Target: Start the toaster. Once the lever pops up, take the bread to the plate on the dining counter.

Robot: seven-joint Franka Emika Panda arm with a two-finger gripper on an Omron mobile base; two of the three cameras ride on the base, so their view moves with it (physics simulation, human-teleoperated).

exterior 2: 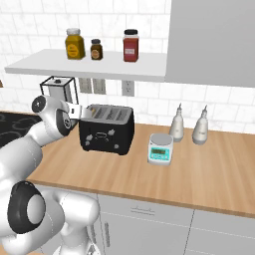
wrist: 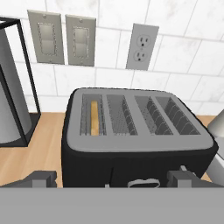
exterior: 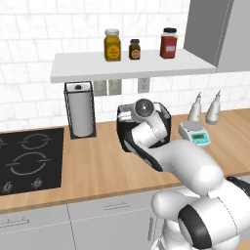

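1. The gripper (wrist: 111, 178) is nearest in the hand view. Its two dark tips sit at 7 o'clock and 5 o'clock, far apart, so the jaws are wide open. They hold nothing and touch nothing.
2. Just past the tips, at 6 o'clock, is the front of the black toaster (wrist: 131, 144). It stands on the wood surface (wrist: 35, 151). It looks heavy and stiff, so a push on its lever should not slide it much. I cannot pick out the lever for sure.
3. The bread (wrist: 94, 117) stands on edge in the slot nearest the toaster's 9 o'clock end. Only its thin tan top shows. It is likely light, dry and easy to crack. I would pinch it gently by its two flat faces, near the top edge.
4. At 9 o'clock of the toaster is the paper towel roll (wrist: 11, 109) in its wire frame.
5. Farthest, at 12 o'clock, are the wall switches (wrist: 61, 38) and the outlet (wrist: 142, 47).
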